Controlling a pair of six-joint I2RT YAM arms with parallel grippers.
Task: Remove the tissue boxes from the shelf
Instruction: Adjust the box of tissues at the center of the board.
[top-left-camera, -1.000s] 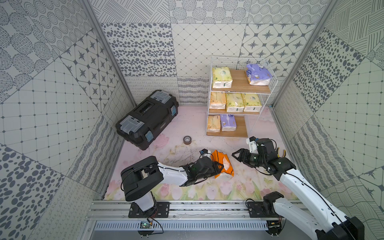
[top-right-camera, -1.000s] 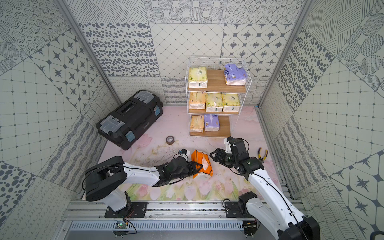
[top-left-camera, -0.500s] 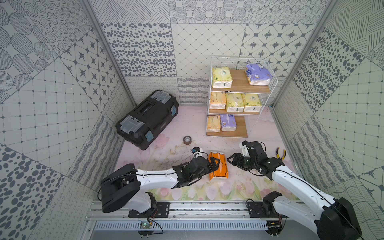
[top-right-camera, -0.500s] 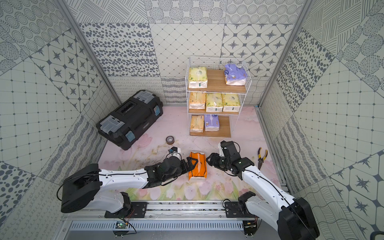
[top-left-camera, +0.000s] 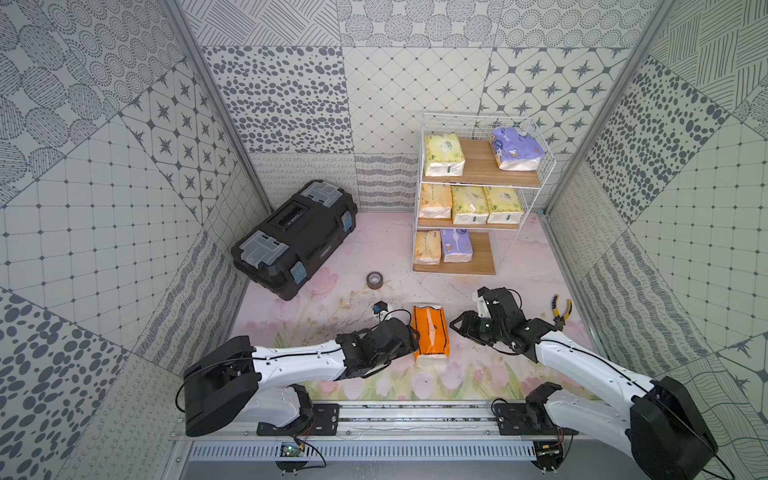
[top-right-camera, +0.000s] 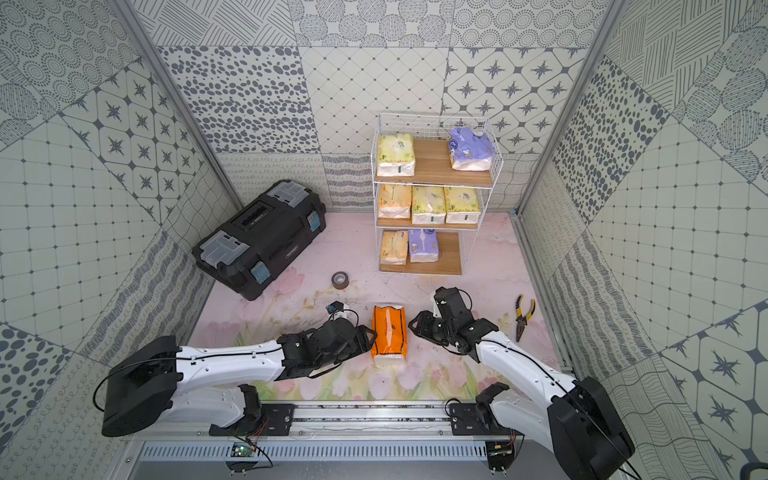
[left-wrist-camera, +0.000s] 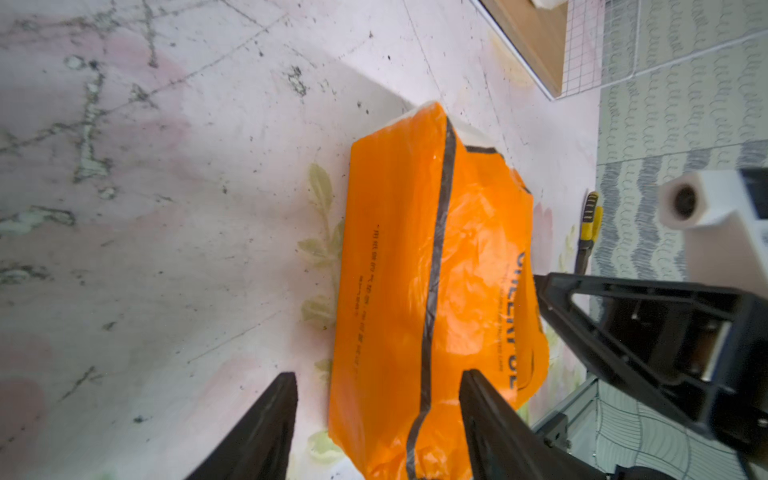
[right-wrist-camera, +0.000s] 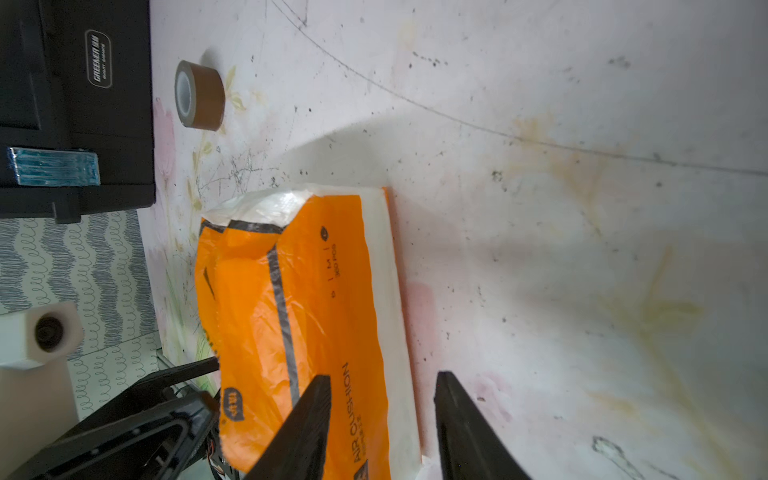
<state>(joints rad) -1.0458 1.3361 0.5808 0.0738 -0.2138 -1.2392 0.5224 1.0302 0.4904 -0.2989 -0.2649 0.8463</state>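
Up front on the floor mat (top-left-camera: 374, 257), well clear of the shelf (top-left-camera: 478, 166), the orange tissue pack (top-left-camera: 431, 334) lies flat. Flanking its long sides, left gripper (left-wrist-camera: 378, 376) and right gripper (right-wrist-camera: 382, 376), both jaws parted, grasping nothing. On the shelf boards sit seven other packs (top-left-camera: 444, 156).

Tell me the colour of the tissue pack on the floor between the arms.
Bright orange tissue pack with a grey stripe; clearest in the left wrist view.

Bright orange pack (top-left-camera: 431, 334), grey-striped with white ends, lower centre in both top views, on a pink tulip-printed floor (top-left-camera: 374, 249). Upper right, the white-wire, light-wood shelf (top-left-camera: 478, 164) holds purple packs (top-left-camera: 515, 149) and yellow packs (top-left-camera: 444, 154) (some nearer orange). Black toolbox (top-left-camera: 295, 245), grey lids.
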